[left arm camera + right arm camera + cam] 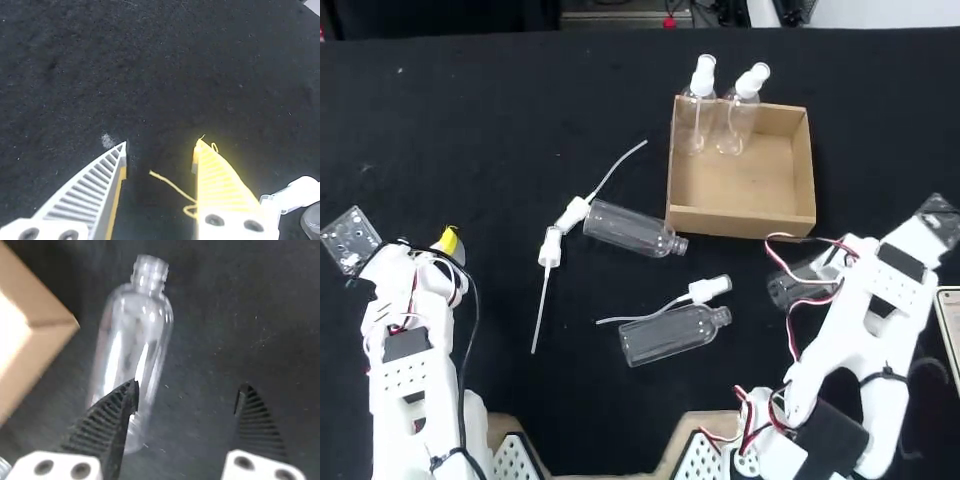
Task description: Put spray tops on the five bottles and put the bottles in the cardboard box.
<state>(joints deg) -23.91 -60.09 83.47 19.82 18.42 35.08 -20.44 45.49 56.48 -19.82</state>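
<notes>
Two capped bottles stand at the far side of the cardboard box. Uncapped clear bottles lie on the black cloth: one left of the box, one nearer the front. Loose spray tops with long tubes lie beside them. A third uncapped bottle lies by the box corner; my right gripper hangs open just over its base end, one black finger overlapping it. My left gripper is open over bare cloth at the left, a spray top beside it.
A small square plate at the left is mounted on the wrist of my left arm. A flat pale object sits at the right edge. Red and white wires loop off the right arm. Open cloth stretches across the far left.
</notes>
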